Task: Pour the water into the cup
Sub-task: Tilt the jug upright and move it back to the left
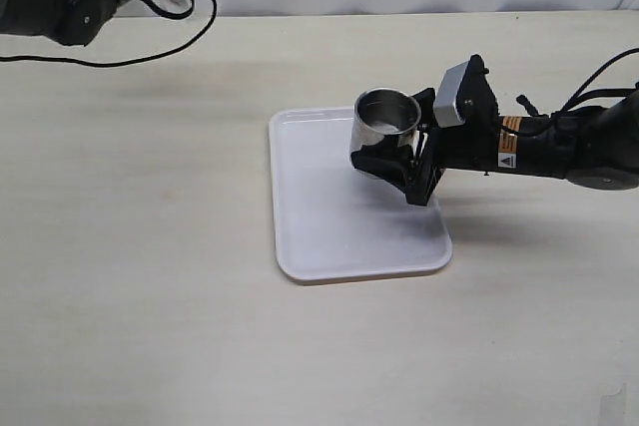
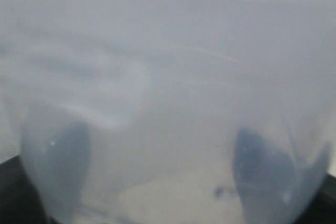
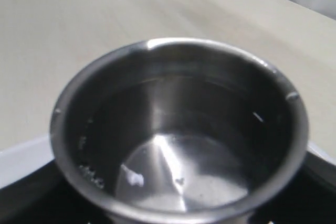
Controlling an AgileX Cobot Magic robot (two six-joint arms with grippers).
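Exterior view: R gripper (image 1: 391,152) reaches in near-level from right, jaws clamped on cup (image 1: 387,115) over tray (image 1: 324,231); L jaws can't tell.

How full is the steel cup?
Far from full: the cup shows its inner wall down to the bottom, with drops on it. A thin layer of water: cannot tell.

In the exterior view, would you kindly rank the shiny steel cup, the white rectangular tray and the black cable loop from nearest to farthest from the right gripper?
1. Shiny stainless-steel cup: between the right gripper's fingers.
2. White rectangular plastic tray: directly beneath, spreading toward the view's left.
3. Black cable loop: far away, top-left corner.
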